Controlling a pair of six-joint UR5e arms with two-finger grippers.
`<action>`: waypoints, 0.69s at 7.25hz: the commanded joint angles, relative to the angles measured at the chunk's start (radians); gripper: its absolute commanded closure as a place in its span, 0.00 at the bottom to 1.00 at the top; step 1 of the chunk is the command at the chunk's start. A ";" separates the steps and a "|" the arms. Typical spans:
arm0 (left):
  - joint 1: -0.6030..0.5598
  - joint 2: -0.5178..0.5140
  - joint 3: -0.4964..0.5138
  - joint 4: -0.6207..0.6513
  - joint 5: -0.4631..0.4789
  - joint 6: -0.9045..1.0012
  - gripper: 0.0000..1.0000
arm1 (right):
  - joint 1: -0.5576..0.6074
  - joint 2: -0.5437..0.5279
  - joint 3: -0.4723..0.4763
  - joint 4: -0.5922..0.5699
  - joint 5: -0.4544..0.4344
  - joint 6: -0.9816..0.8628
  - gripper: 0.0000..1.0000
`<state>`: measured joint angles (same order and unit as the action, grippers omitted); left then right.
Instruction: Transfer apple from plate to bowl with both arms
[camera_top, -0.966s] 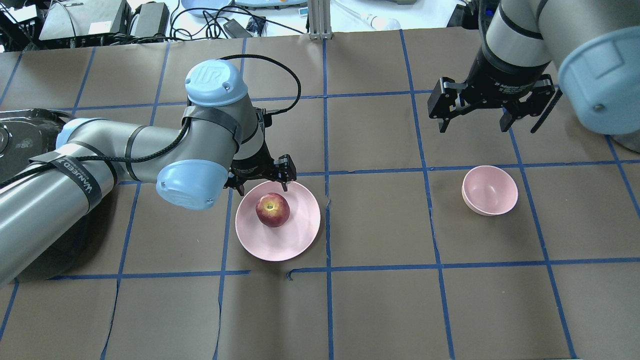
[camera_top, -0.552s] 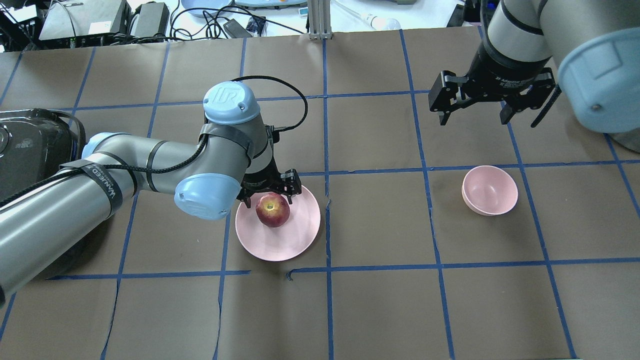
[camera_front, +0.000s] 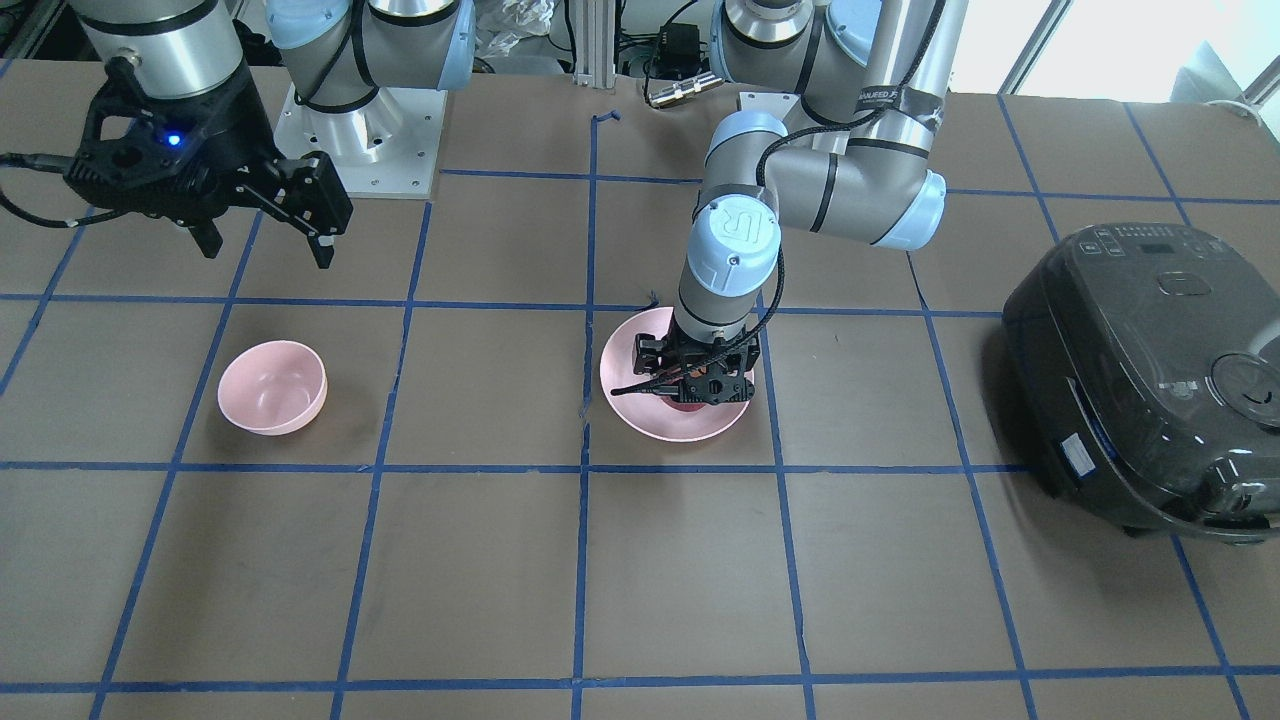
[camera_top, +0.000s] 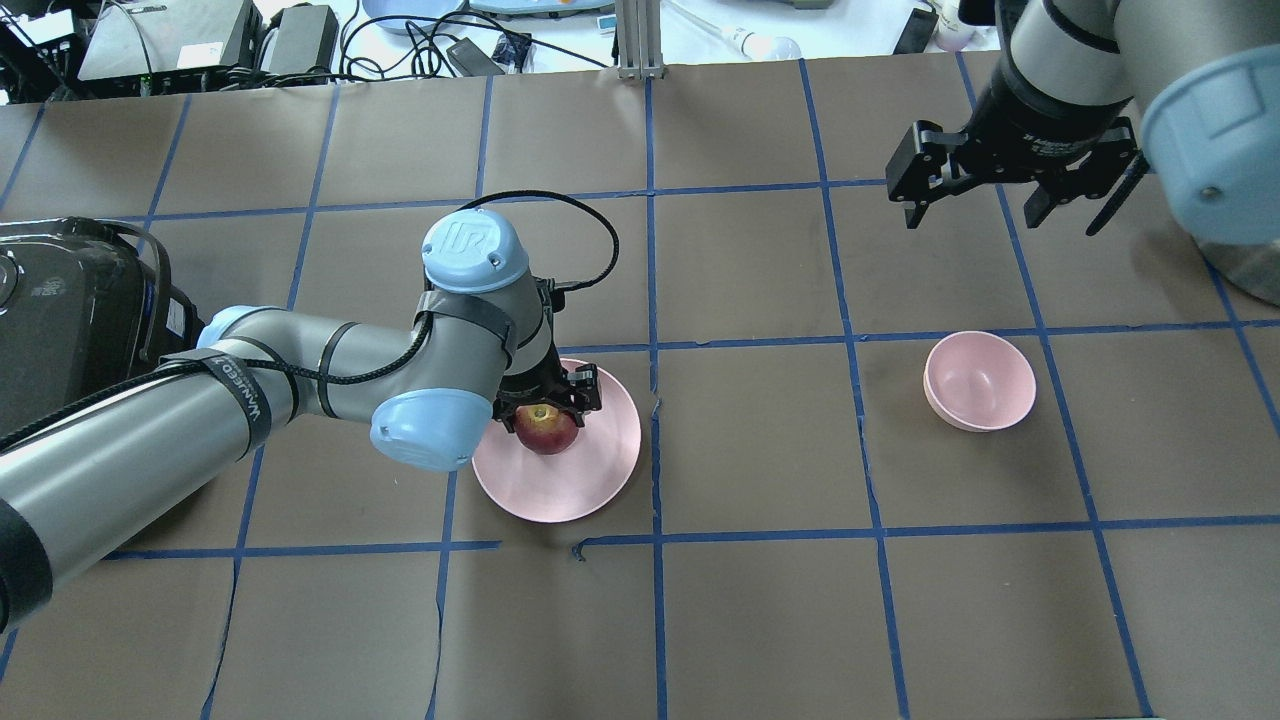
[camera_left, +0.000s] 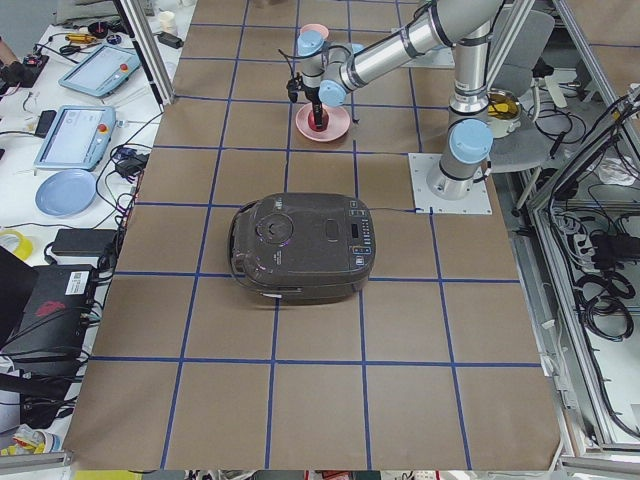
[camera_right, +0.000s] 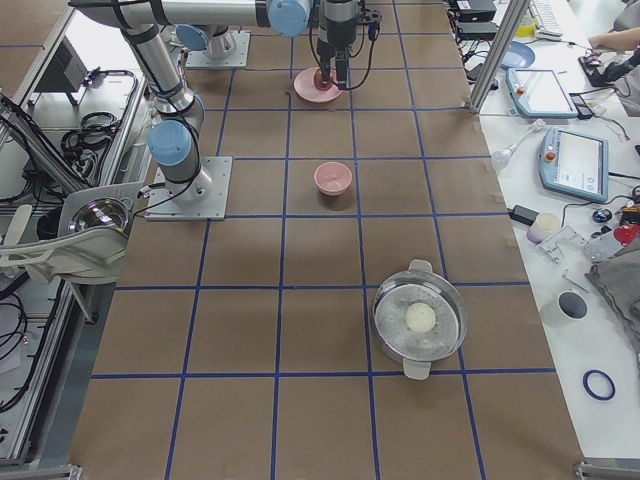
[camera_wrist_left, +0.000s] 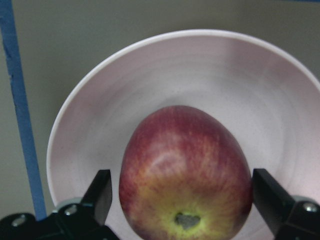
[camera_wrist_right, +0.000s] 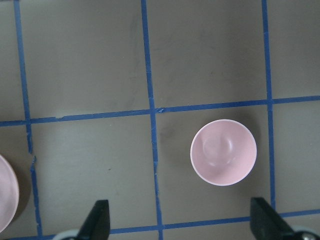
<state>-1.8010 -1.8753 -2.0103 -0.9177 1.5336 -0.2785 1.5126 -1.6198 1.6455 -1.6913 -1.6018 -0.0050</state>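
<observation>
Apple (camera_top: 547, 430), red with a yellow patch round its stem dimple, sits on the plate (camera_top: 590, 470), toward the plate's far side from the robot. At the far left we see a black cooker (camera_top: 70, 310), lid down, its contents hidden. Next comes the left gripper (camera_top: 547, 408), lowered onto the plate from above. Its fingers (camera_wrist_left: 100, 192) stand apart, one on each side of the apple and very close to its skin, and we cannot see either one pressing. Nothing else lies on the plate. To the right, well apart from the plate, the bowl (camera_top: 985, 375) stands upright and empty on the brown table (camera_top: 760, 620). Beyond the bowl the right gripper (camera_top: 972, 215) hangs high over the table, its fingers spread wide, holding nothing. Farthest right stands a steel pot (camera_right: 420, 320), whose contents we cannot make out
</observation>
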 joint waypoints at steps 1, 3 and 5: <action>0.000 -0.004 0.002 0.003 0.000 0.007 0.81 | -0.169 0.038 0.007 0.001 0.008 -0.224 0.00; 0.000 0.007 0.028 0.007 0.002 0.001 0.86 | -0.326 0.134 0.043 -0.002 0.017 -0.406 0.00; -0.001 0.012 0.132 -0.073 0.000 -0.008 0.86 | -0.348 0.152 0.143 -0.069 0.020 -0.585 0.00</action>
<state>-1.8012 -1.8666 -1.9387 -0.9372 1.5343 -0.2825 1.1853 -1.4823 1.7263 -1.7135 -1.5845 -0.5044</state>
